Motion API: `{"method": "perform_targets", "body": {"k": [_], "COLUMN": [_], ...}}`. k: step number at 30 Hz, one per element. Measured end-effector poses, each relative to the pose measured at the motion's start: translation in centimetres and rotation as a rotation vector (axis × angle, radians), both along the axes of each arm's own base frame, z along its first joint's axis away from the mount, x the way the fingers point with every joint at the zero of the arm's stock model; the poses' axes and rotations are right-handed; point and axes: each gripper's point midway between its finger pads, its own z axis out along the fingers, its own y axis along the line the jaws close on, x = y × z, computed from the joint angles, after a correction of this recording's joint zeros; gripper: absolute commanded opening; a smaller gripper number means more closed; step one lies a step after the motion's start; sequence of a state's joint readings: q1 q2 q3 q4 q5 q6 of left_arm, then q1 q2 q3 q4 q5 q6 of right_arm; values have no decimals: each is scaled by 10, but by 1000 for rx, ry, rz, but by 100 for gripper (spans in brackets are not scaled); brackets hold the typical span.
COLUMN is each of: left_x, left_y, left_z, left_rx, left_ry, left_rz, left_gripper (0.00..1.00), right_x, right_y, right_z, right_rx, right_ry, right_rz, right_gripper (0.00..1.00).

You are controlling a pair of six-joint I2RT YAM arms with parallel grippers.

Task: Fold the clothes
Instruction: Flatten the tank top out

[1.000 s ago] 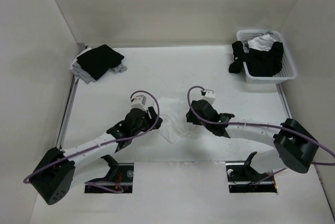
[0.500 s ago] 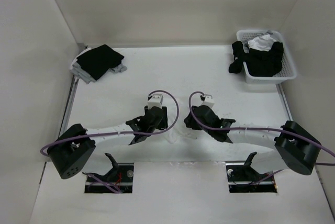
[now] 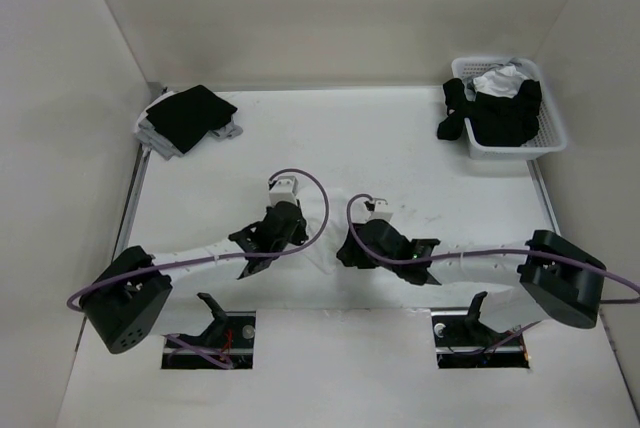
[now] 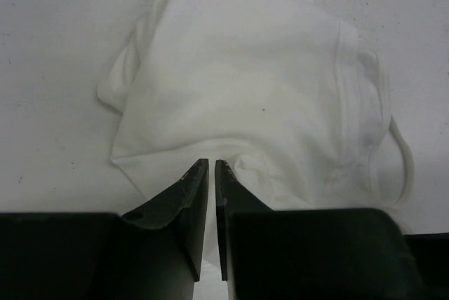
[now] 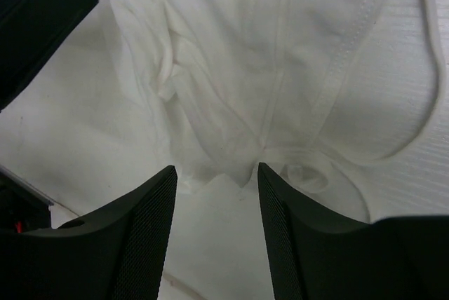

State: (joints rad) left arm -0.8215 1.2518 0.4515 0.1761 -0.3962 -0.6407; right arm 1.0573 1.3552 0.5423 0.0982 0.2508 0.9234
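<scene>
Left gripper: fingers are pressing almost together on the near hem of the camisole, with a small pucker of cloth gathering at the tips. In the overhead view it is sitting slightly left of its place half a second ago, and the arm's elbow is lying lower.

Right gripper: fingers are standing spread, tips hovering over bunched white fabric. Overhead, this wrist is now nearer the arm bases and further left than a second ago.

The camisole is lying crumpled on the table between the two grippers (white on white, so hard to trace from above). One strap is looping out at its right side.

Surroundings: the tabletop is white and plain white walls are enclosing it on three sides. A black folded garment is resting on grey cloth at the far left corner. A white basket is sitting at the far right, holding dark and white clothing, with one dark piece hanging over its left rim. Purple cables are arching over both wrists.
</scene>
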Motion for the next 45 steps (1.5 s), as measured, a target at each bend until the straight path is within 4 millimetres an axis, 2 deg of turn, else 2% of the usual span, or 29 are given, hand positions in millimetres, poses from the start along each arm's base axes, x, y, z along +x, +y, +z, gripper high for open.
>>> {"method": "perform_targets", "body": {"k": [2, 4, 6, 9, 11, 13, 15, 16, 17, 19, 21, 24, 29, 34, 38, 40, 43, 45], "left_x": [-1, -3, -6, -17, -28, -38, -43, -45, -45, -46, -46, -53, -73, -87, -86, -82, -75, -68], "left_y": [0, 0, -2, -8, -11, -10, -6, -3, -2, 0, -1, -8, -31, -56, -77, -85, -97, -102], "left_z": [-1, -3, -3, -2, 1, 4, 6, 9, 11, 16, 25, 29, 28, 4, -9, -12, -5, 4], "left_rx": [-12, -24, -37, -58, -78, -107, -130, -149, -160, -181, -206, -219, -217, -105, -25, -1, 16, 10], "left_ry": [7, 16, 21, 22, 17, 11, 7, 1, -4, -15, -33, -42, -43, -32, -36, -43, -74, -102], "left_rz": [-1, -4, -17, -55, -86, -98, -91, -84, -79, -70, -69, -100, -192, -250, -277, -282, -289, -278], "left_gripper": [9, 15, 24, 36, 38, 41, 43, 43, 44, 47, 50, 57, 63, 64, 65, 57, 11, 6], "right_x": [0, 1, 3, 10, 15, 21, 34, 46, 61, 77, 92, 102, 108, 112, 113, 114, 116, 118], "right_y": [0, 1, 1, 4, 3, 0, -6, -9, -11, -13, -10, -9, -16, -19, -20, -22, -25, -26], "right_z": [-10, -15, -16, -9, -2, 12, 37, 58, 87, 124, 172, 218, 236, 253, 259, 259, 258, 258], "right_rx": [-32, -52, -61, -60, -58, -49, -41, -24, 8, 44, 70, 80, 23, 4, 4, 0, -7, -9], "right_ry": [12, 15, 9, -21, -47, -85, -141, -187, -247, -325, -418, -517, -565, -592, -602, -600, -598, -598], "right_rz": [4, 10, 6, -5, -13, -24, -44, -68, -98, -128, -138, -142, -150, -163, -170, -174, -181, -187], "right_gripper": [31, 17, 11, 9, 7, 7, 7, 7, 7, 7, 7, 7, 7, 7, 7, 6, 6, 6]}}
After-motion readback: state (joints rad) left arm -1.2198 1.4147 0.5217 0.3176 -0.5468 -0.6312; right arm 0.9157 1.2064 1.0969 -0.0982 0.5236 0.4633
